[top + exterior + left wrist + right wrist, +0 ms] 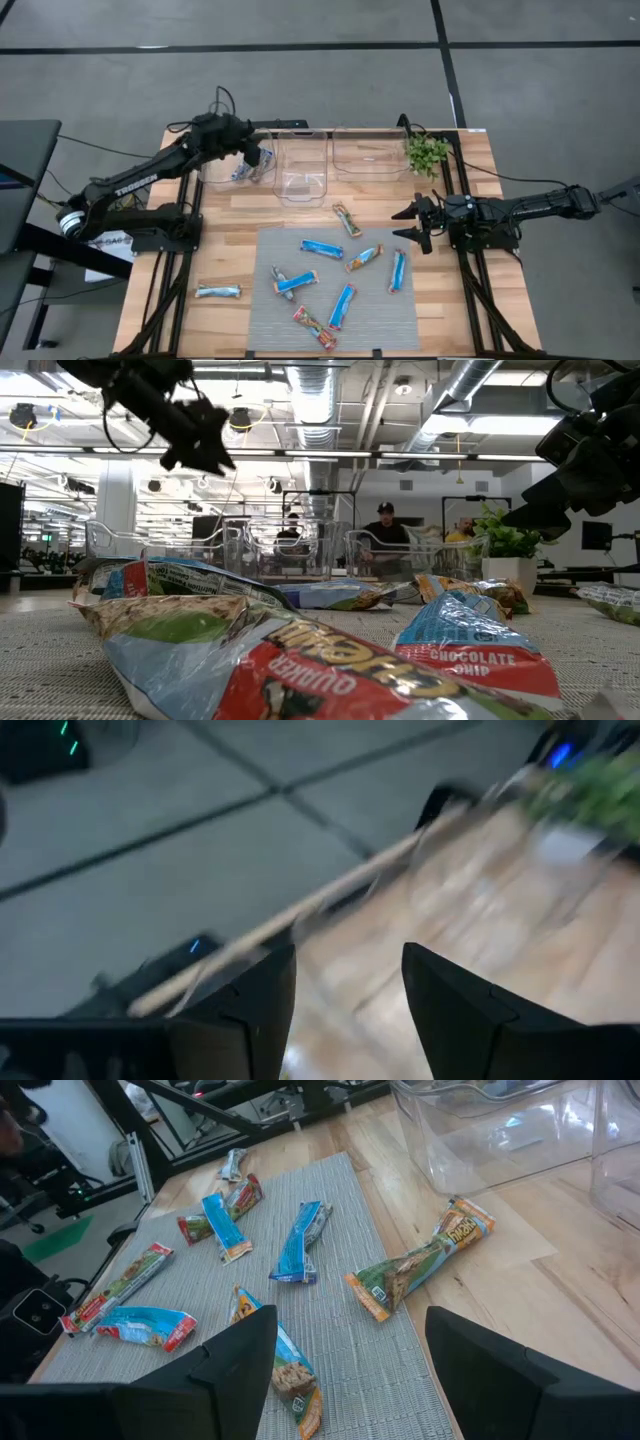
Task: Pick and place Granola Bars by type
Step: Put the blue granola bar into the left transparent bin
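From above, the left gripper [258, 157] hangs over the left bin [222, 168] at the far edge of the tabletop [230, 215], its fingers parted and holding nothing; a blue-and-silver bar [241, 172] lies inside that bin beneath it, which suggests this bin is the place for that type. The middle bin [303, 172] and the right bin [368, 155] stand beside it in a row, both seemingly without bars. The right gripper [412, 225] waits near the right edge, fingers spread wide and bare, aimed at the grey mat [380, 310], where most granola bars [322, 249] lie scattered, mostly apart, though on the mat's left part one blue bar lies across another bar. One green-and-orange bar [347, 219] lies on bare wood between mat and bins, and a silver-blue bar [218, 291] lies alone near the left edge. A small plant [428, 153] at the far right corner crowds the right bin

At table level, wrappers [330, 660] fill the foreground, the bins [290, 545] stand behind, and people show in the room beyond

The left wrist view is blurred: its fingers [250, 1010] stand apart with nothing between them, wood below

The right wrist view looks between its own spread fingers [235, 1370] across the mat [390, 1380]; an orange-ended bar [290, 1370] lies nearest, the green-and-orange bar [420, 1260] beside the mat's edge, with a bin wall [500, 1140] close past it
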